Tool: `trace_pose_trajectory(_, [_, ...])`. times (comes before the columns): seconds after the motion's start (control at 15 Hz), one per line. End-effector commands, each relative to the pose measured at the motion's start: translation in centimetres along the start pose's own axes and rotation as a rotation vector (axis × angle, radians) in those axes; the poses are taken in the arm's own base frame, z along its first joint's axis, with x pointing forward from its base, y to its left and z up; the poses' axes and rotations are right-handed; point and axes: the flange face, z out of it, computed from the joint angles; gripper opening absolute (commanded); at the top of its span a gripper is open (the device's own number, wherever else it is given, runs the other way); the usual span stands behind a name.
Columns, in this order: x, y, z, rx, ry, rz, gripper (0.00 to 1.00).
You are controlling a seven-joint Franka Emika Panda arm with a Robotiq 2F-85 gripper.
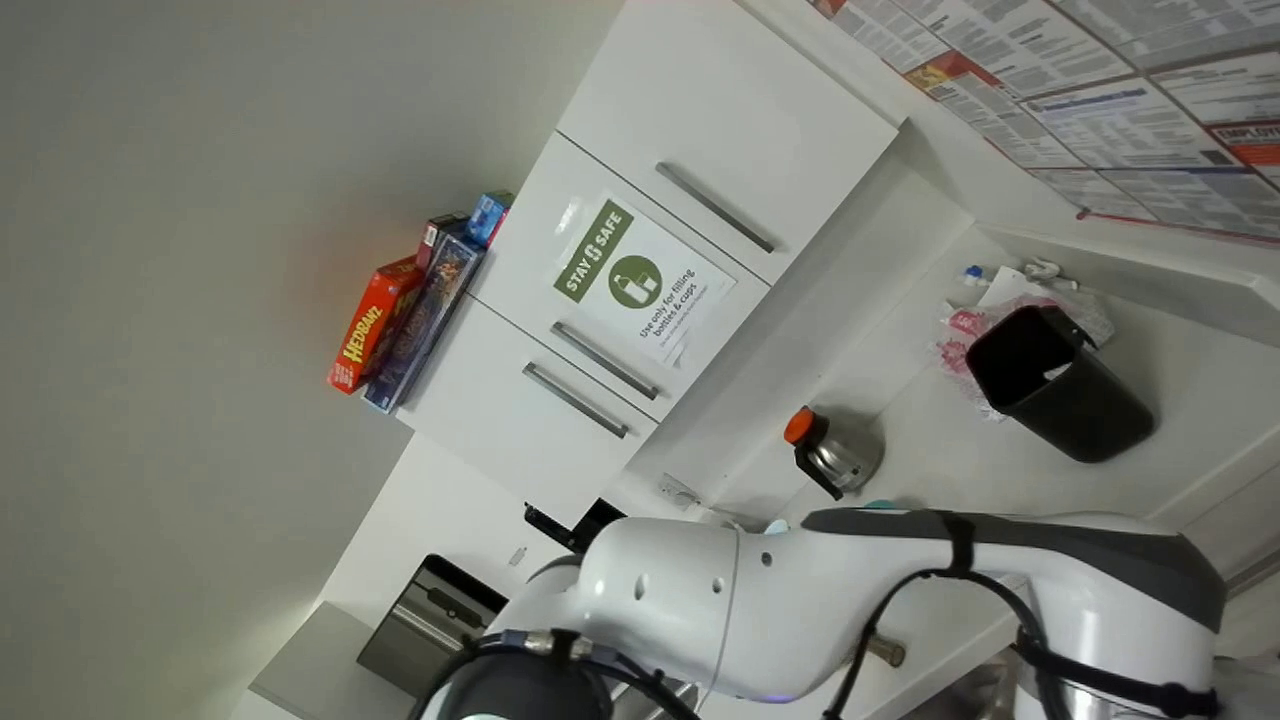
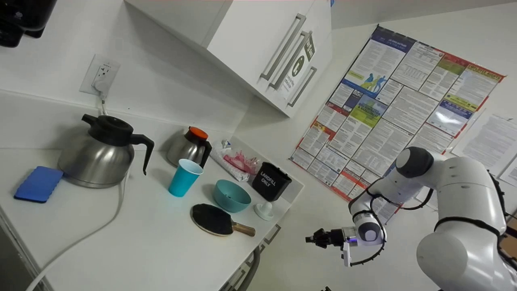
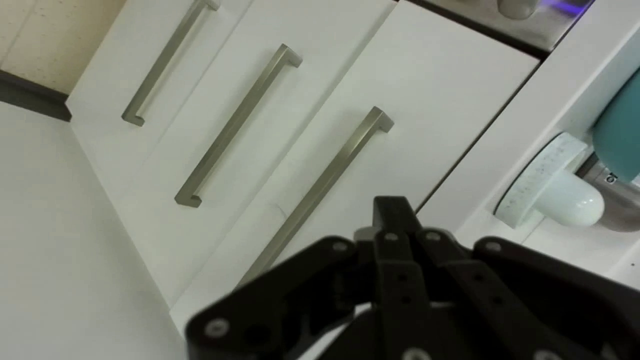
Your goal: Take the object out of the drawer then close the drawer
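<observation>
White drawer fronts with long metal handles show in the wrist view. The front closest to the counter (image 3: 450, 85) has a handle (image 3: 320, 190) that runs behind my gripper. The drawer fronts look flush, and no drawer interior shows. No object inside a drawer can be seen. In an exterior view, drawer handles (image 2: 272, 234) show below the counter edge. My black gripper (image 3: 395, 215) has its fingertips together with nothing seen between them. It is in front of the drawer fronts, apart from the handles as far as I can tell. In an exterior view the gripper (image 2: 310, 239) is right of the counter.
The counter (image 2: 133, 250) holds a pale stopper-like piece (image 2: 264, 211), a teal bowl (image 2: 232, 196), a paddle (image 2: 212, 219), a blue cup (image 2: 185, 178), steel jugs (image 2: 99, 157), a blue sponge-like block (image 2: 39, 184) and a black bin (image 2: 270, 182). A wall (image 3: 65, 225) stands beside the drawers.
</observation>
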Motion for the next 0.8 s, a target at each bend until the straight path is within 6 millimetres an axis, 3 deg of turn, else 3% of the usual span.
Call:
trace_pose_trajectory(0.0, [-1.4,-5.9,-4.8,-0.07,-0.019,-0.093,0.0])
trace_pose_trajectory(0.33, [-1.7,-12.6,-8.7,-0.126,-0.069,-0.189,0.0])
trace_pose_trajectory(0.73, [-2.0,-16.8,-10.8,-0.143,-0.11,-0.27,0.0])
